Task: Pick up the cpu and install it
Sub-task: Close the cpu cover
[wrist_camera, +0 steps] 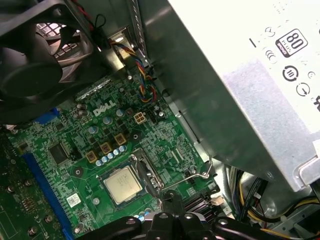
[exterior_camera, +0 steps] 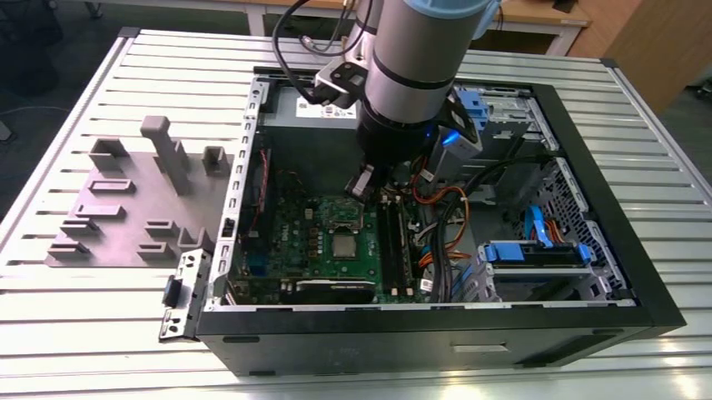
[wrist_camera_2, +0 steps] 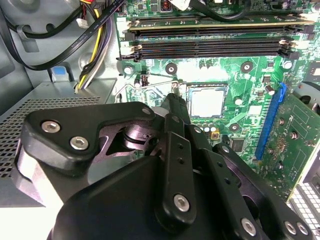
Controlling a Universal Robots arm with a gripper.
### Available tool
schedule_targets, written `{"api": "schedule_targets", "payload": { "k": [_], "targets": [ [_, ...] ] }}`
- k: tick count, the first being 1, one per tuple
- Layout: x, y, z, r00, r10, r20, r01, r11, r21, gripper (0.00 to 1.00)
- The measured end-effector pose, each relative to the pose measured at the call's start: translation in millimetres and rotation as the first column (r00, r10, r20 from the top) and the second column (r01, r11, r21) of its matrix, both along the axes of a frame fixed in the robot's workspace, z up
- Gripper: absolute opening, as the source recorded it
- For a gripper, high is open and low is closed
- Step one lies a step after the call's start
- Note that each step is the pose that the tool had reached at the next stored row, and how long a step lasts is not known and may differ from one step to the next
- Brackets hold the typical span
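the first wrist view shows the cpu (wrist_camera: 122, 184) seated in its socket beside the raised lever (wrist_camera: 192, 178), while the gripper (wrist_camera_2: 172, 102) above looks closed and empty.

I am working over a slatted metal table (exterior_camera: 100, 333); lying directly on it are an open black PC case (exterior_camera: 445, 350) and, at the exterior view's left, a grey fixture plate (exterior_camera: 122, 221) touching the case's side

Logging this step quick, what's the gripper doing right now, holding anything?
Gripper: fingers shut together, empty; the cpu sits in its socket on the motherboard.
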State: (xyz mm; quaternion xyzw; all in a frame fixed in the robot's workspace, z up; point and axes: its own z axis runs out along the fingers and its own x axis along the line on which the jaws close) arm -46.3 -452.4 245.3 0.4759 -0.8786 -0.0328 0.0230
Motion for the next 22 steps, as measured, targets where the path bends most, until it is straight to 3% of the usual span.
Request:
{"api": "schedule_targets", "payload": {
  "k": [22],
  "targets": [
    [0.0, -5.7, 0.0, 1.0000, 0.000, 0.0000, 0.000, 1.0000, 0.0001, 0.11]
  ]
}}
